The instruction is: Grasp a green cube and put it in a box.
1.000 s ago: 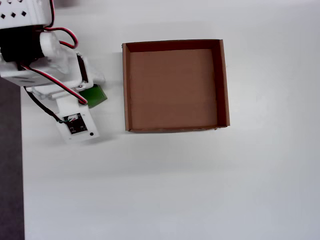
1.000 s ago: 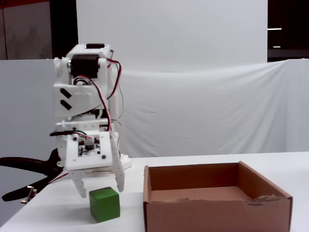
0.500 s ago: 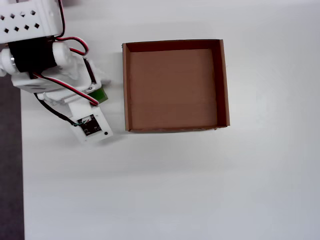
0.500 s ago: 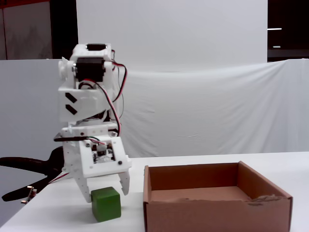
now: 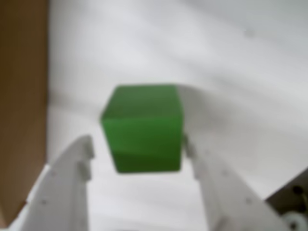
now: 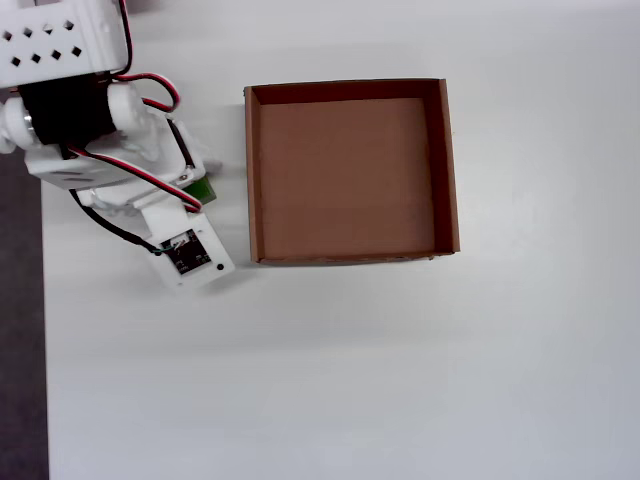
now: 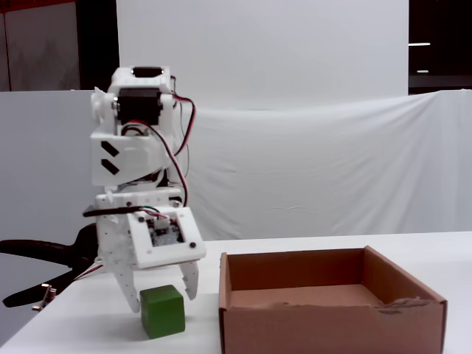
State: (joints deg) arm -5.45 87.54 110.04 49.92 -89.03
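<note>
The green cube [image 5: 143, 127] sits on the white table between the tips of my white gripper [image 5: 137, 144]. The jaws stand open and wider than the cube. The right finger [image 5: 211, 187] is close against the cube's side, and a gap shows at the left finger [image 5: 72, 178]. In the fixed view the cube [image 7: 162, 311] rests on the table with my gripper [image 7: 161, 293] straddling its top. In the overhead view only a sliver of the cube [image 6: 202, 190] shows under the wrist. The brown cardboard box [image 6: 252, 170] lies empty just right of the arm.
The box's front wall [image 7: 324, 324] stands close to the right of the cube in the fixed view, and its side fills the left edge of the wrist view [image 5: 21, 96]. A white cloth backdrop [image 7: 310, 162] hangs behind the table. The table's left edge [image 6: 42, 330] is near the arm.
</note>
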